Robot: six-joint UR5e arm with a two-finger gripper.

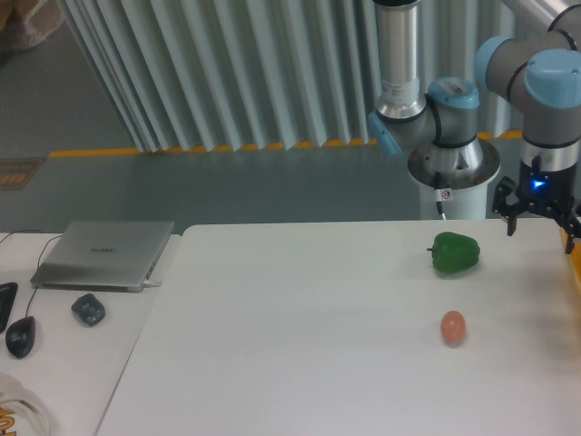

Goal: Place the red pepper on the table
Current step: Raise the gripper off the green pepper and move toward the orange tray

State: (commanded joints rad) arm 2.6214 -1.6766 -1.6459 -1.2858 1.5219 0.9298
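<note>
A white table [300, 363] is seen from a fixed camera, with a green bell pepper [455, 252] set on its far right part and a small orange-pink egg-shaped object [453, 327] lying nearer the camera, well apart from it. The green pepper is laid on its side, with a short dark stem shown at its left end, so that its long axis runs roughly left to right across the picture.

The red pepper is not seen anywhere in this view, so its place, its long axis and the way it points cannot be told. At the right edge of the picture a strip of an orange-yellow container [575, 259] is visible; only its rim is shown, and what is held in it is cut off by the frame.

The gripper [539, 220] is held above the table's far right edge, to the right of the green pepper and apart from it, close to the container's strip. Its two dark fingers are spread wide, and nothing is grasped between them.

On a separate desk [64, 354] at the left, a closed silver laptop [104, 254] is placed, with two dark mice [88, 309] lying in front of it.
</note>
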